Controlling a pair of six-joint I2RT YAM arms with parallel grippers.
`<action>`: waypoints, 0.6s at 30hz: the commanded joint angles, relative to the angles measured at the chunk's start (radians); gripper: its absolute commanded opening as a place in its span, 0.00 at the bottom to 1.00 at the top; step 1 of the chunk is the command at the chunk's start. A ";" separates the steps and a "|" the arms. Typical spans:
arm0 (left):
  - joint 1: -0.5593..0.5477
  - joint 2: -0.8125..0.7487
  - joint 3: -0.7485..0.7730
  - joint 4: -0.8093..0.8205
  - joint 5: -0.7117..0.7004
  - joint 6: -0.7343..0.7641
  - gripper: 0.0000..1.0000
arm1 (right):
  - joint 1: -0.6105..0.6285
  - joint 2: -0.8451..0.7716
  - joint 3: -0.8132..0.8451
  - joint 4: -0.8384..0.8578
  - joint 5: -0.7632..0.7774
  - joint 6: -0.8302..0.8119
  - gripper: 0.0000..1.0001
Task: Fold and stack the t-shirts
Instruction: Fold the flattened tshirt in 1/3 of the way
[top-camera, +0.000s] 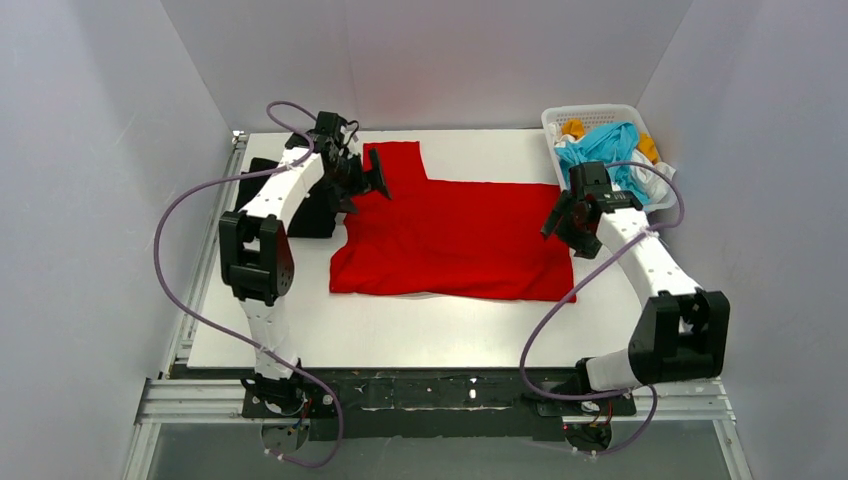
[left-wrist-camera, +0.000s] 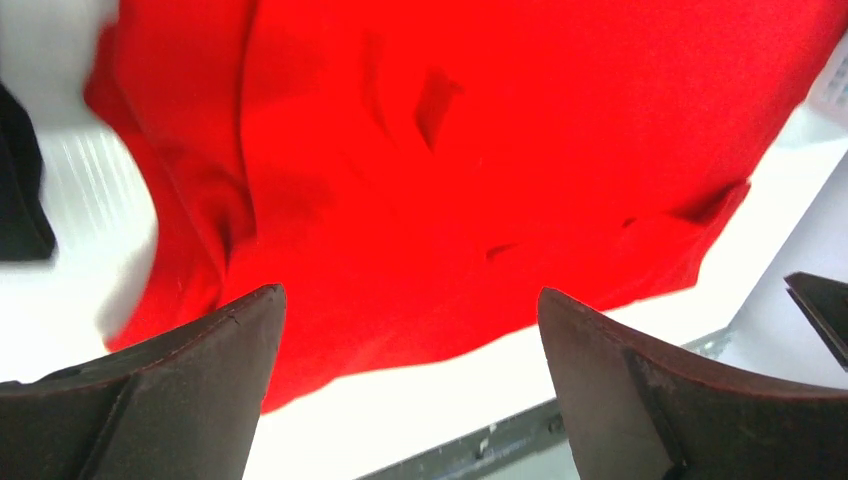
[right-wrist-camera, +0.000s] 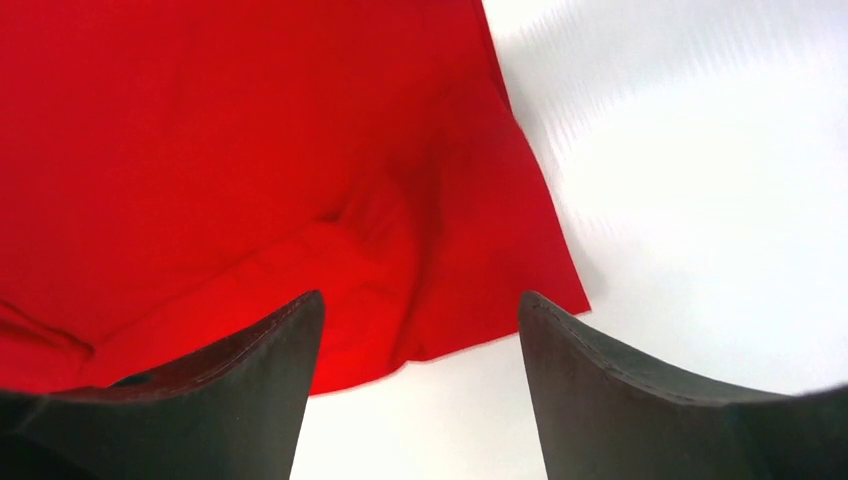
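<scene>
Red shirt (top-camera: 450, 235) spread flat across the middle of the white bench (top-camera: 400, 330).
The left pincer (top-camera: 372, 177) hangs released over the far-left sleeve, gripping nothing; the right pincer (top-camera: 558, 224) is likewise released above the shirt's right edge. A black shirt (top-camera: 318, 218) lies beside the left arm, and a cyan shirt (top-camera: 600, 145) sits in the basket (top-camera: 553, 118) at the far-right corner.

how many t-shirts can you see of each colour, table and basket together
red t-shirt: 1
black t-shirt: 1
cyan t-shirt: 1
orange-yellow t-shirt: 1
white t-shirt: 1
total: 5, though the basket ones are bunched, so hard to separate
</scene>
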 joint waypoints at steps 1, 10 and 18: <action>-0.009 -0.232 -0.227 -0.042 0.072 -0.074 0.98 | -0.002 -0.160 -0.156 0.072 -0.105 -0.043 0.79; -0.059 -0.315 -0.658 0.278 0.152 -0.206 0.98 | 0.006 -0.140 -0.376 0.531 -0.359 -0.115 0.81; -0.018 -0.175 -0.738 0.307 0.157 -0.225 0.98 | -0.010 -0.050 -0.498 0.574 -0.299 -0.041 0.80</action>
